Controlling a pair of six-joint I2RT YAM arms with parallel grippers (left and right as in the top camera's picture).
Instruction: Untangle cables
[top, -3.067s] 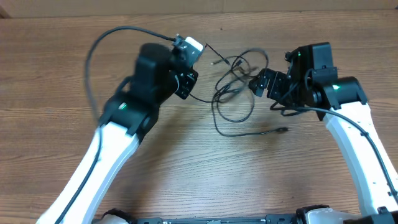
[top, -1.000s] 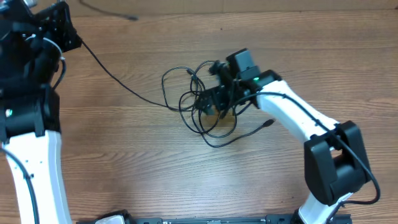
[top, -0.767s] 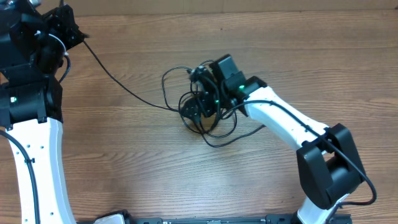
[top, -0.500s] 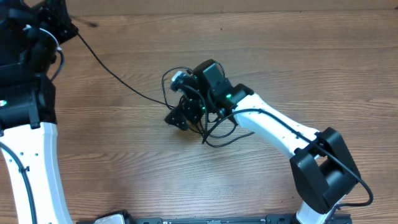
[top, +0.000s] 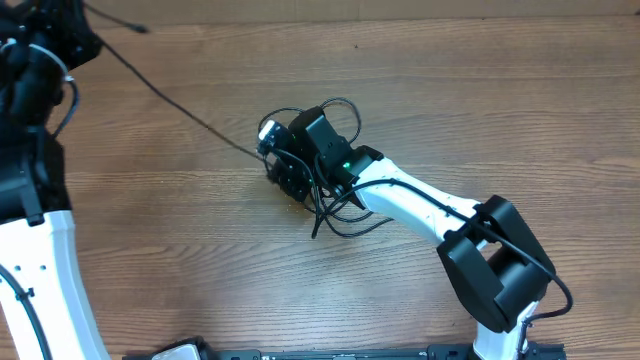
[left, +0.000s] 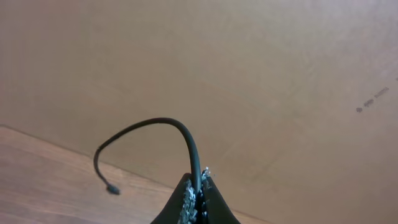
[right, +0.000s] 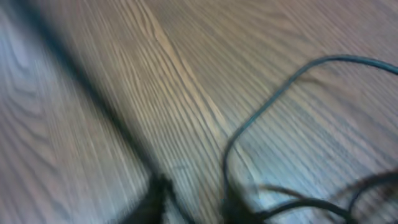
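Observation:
The cables (top: 335, 195) lie as a black tangle in the middle of the table. One strand (top: 170, 98) runs taut from the tangle up to my left gripper (top: 85, 25) at the far left corner. In the left wrist view that gripper (left: 198, 190) is shut on this cable (left: 155, 122), whose free end curls down to a small plug (left: 112, 189). My right gripper (top: 283, 170) sits low at the tangle's left side. The right wrist view is blurred: two dark fingertips (right: 158, 190) stand a little apart around my right gripper (right: 196, 199), with a cable loop (right: 249, 121) beside them.
The bare wooden tabletop (top: 480, 90) surrounds the tangle. The right arm (top: 430, 205) stretches across the table from the lower right. A plain tan wall (left: 249, 74) rises behind the table's far edge.
My right arm has swept left across the tangle, dragging it left, and its jaws have narrowed. The left gripper has drawn further up and left, holding its cable taut.

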